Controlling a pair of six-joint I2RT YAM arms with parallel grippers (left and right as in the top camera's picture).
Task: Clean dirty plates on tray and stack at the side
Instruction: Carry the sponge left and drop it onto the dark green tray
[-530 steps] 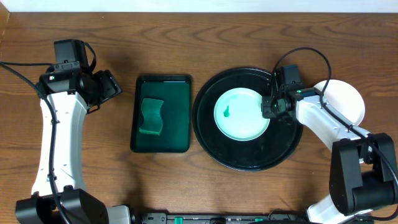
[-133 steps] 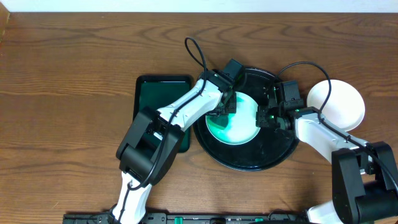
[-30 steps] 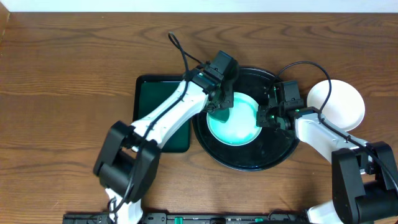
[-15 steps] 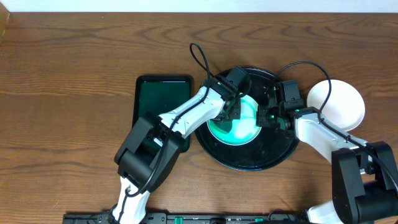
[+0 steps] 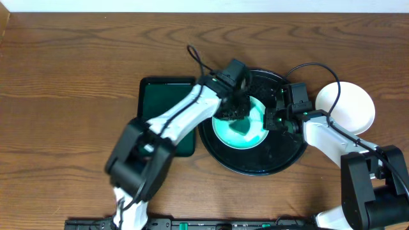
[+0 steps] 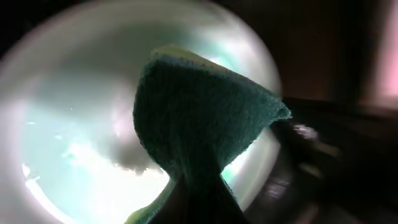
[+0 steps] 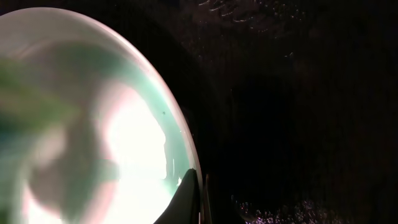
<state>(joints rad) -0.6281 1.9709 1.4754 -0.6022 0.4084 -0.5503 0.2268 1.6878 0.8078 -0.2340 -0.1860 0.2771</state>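
Change: the sponge (image 6: 199, 124) has swept from the plate (image 5: 257, 128)'s left edge to its middle, and no smear shows on the bare part.
Meaning: I judge the wiping nearly done.
Left: my left gripper (image 5: 234, 110) clamps the sponge.
Right: my right gripper (image 5: 271, 119) pinches the plate's right rim.
Edges: the tray (image 5: 255, 171)'s raised rim rings the plate.
Room: bare tray floor on the near side; 1 side plate (image 5: 351, 105) lies outside, to the right.

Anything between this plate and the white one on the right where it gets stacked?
The raised rim of the tray lies between the plate and the side plate; lift over it. The right gripper, shut on the plate's right edge, and its arm span that gap. The left gripper holds its sponge over the plate.
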